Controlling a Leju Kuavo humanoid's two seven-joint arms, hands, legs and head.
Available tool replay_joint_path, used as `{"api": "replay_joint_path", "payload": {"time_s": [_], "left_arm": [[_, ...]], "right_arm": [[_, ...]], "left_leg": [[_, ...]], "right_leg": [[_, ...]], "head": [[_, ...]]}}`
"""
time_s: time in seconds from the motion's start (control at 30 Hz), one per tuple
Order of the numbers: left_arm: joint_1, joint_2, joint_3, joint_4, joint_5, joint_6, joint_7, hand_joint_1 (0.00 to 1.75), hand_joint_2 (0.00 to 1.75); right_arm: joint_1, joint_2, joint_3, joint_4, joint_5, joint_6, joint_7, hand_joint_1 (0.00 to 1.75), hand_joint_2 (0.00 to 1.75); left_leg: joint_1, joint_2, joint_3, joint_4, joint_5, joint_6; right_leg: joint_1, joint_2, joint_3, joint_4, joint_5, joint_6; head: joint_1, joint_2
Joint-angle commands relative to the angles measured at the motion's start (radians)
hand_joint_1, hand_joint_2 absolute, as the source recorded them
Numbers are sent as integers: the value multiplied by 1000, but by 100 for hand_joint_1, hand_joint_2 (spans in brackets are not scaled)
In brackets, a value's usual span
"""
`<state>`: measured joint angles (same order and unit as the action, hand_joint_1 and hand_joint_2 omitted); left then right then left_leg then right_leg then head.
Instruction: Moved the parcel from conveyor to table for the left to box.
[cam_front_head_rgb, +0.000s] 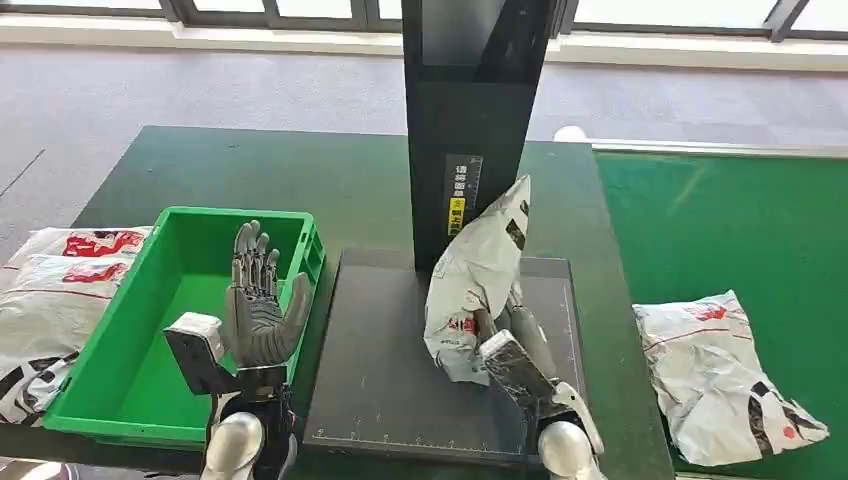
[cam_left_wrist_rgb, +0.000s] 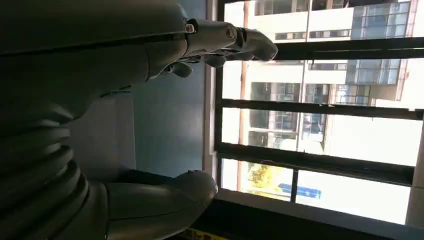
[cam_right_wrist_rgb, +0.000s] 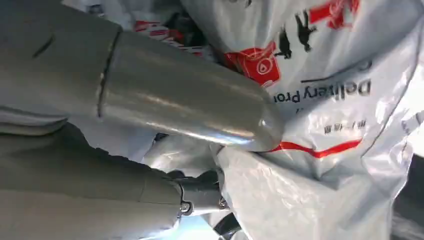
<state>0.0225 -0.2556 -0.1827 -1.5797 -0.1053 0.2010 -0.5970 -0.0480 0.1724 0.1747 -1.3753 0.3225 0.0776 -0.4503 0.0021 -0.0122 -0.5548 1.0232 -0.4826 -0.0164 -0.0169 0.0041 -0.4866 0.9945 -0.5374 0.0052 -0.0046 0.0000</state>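
A white plastic parcel with red and black print stands nearly upright over the dark scale platform in the head view. My right hand is opening against its lower part; up close, the thumb presses into the crinkled bag. My left hand is raised over the right edge of the green box, fingers spread and pointing up, holding nothing. In the left wrist view that hand stands against bright windows.
A tall black post rises behind the platform. Another white parcel lies on the green conveyor at the right. Two more parcels lie left of the green box on the dark green table.
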Motion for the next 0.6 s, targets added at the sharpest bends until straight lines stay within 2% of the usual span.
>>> {"api": "replay_joint_path", "payload": {"time_s": [0.03,0.07,0.13,0.17,0.2,0.27,0.3,0.37,0.4,0.43,0.47,0.5,0.6], "left_arm": [[-28,21,2,44,0,-3,3,0,175],[-29,21,1,46,0,-5,5,0,175],[-33,22,-6,53,-3,-10,7,0,175],[-37,21,-7,58,-3,-9,7,0,175],[-33,21,-5,57,-3,-8,7,0,175],[-23,22,-5,51,-4,-9,7,0,175],[-26,22,-8,53,-4,-11,6,0,175],[-31,22,-7,55,-4,-10,6,0,175],[-23,23,-5,47,-6,-8,9,0,175],[-18,21,-3,42,-6,-6,10,0,175],[-18,21,-4,42,-6,-9,8,0,175],[-21,19,-2,41,-7,-8,8,0,175],[-26,19,-3,42,-7,-12,10,0,175]], "right_arm": [[-14,-28,27,-54,109,-103,48,0,0],[-14,-25,30,-52,131,-126,45,0,0],[1,-7,22,-72,6,-98,-73,0,0],[14,-12,24,-95,18,-109,-60,0,0],[16,-36,45,-90,147,-163,48,0,0],[27,-10,21,-99,13,-129,-64,0,0],[36,-4,4,-118,-3,-158,-112,0,0],[30,-31,21,-106,109,-184,13,0,0],[21,-23,20,-88,169,-235,23,0,0],[18,-11,9,-77,114,-214,-5,0,0],[15,-10,4,-72,146,-248,-8,0,0],[7,-16,13,-61,195,-260,40,0,0],[12,-2,-3,-80,162,-267,18,0,0]], "left_leg": [[0,1,-1,-1,1,0],[0,1,-1,-2,2,0],[0,2,-1,-2,3,0],[0,2,-1,-2,2,0],[0,1,-1,-3,3,0],[0,-1,-2,-2,2,0],[0,1,-1,-3,2,0],[0,1,-1,-3,2,0],[0,0,-1,-2,2,0],[0,0,-1,-2,2,0],[0,1,-1,-2,2,0],[0,1,0,-3,2,0],[0,2,-1,-3,3,0]], "right_leg": [[0,0,-1,-1,1,-1],[0,-1,-1,-2,2,-1],[0,0,-1,-2,3,-1],[0,1,-1,-1,2,-1],[0,0,-1,-2,2,-1],[0,-2,-1,-2,2,-1],[0,-1,-1,-2,2,-1],[0,-1,0,-3,2,-1],[0,-2,-1,-1,1,-1],[0,-2,-1,-2,1,-1],[0,-1,-1,-2,2,-1],[0,0,0,-3,2,-1],[0,0,-2,-3,3,-1]], "head": [[0,0],[0,0],[0,0],[0,0],[0,0],[0,0],[0,0],[0,0],[0,0],[0,0],[0,0],[0,0],[0,0]]}}
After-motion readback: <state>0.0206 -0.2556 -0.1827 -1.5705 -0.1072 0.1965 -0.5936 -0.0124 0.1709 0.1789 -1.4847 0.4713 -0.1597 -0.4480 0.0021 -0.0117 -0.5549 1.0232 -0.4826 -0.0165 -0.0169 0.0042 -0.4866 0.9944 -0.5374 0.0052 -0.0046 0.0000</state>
